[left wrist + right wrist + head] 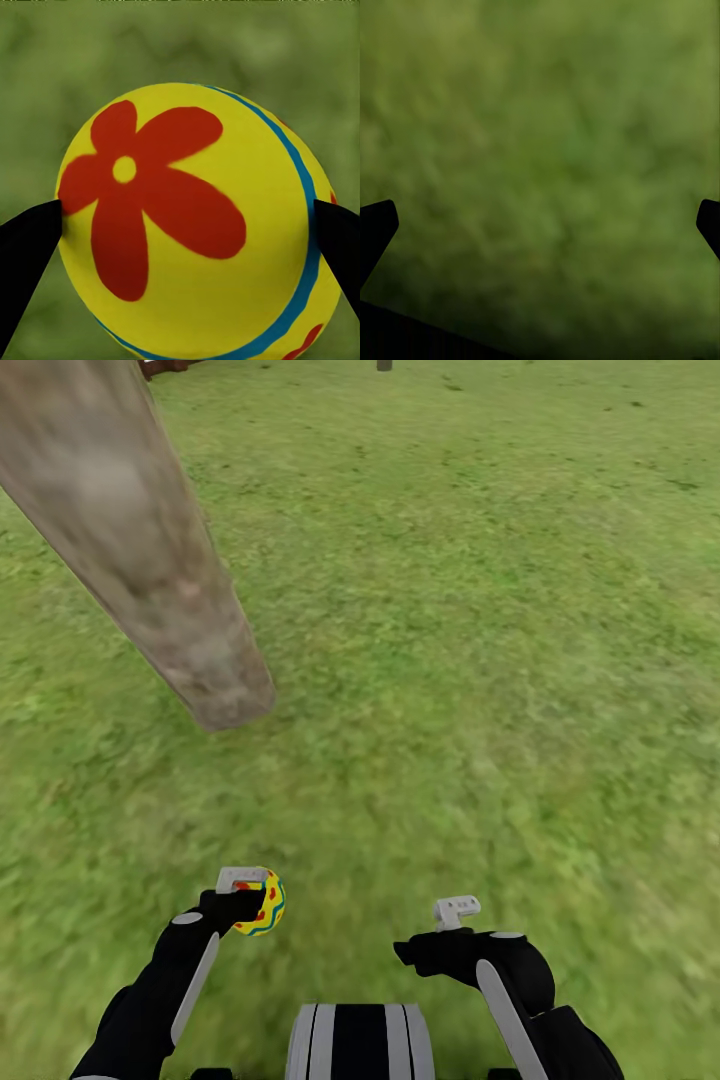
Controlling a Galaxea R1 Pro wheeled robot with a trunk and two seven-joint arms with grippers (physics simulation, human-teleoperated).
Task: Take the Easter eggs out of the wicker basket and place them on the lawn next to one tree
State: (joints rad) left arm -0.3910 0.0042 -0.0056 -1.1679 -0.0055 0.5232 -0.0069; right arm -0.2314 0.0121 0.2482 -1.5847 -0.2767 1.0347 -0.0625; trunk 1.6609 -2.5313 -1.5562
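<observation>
A thick, leaning grey-brown tree trunk [140,550] meets the lawn [450,660] at the left of the head view. My left gripper [250,905] is shut on a yellow Easter egg [262,902] with a red flower and blue wavy bands, held low above the grass in front of the trunk's foot. In the left wrist view the egg [187,225] sits between both black fingers [26,255]. My right gripper [440,930] is open with nothing in it; its wrist view has the fingertips [376,225] far apart over grass. The basket and the other eggs are out of view.
Mottled green grass spreads ahead and to the right. A bit of brown fence [165,368] and a thin grey post [384,365] stand at the far edge. My striped trunk [360,1040] is at the bottom of the head view.
</observation>
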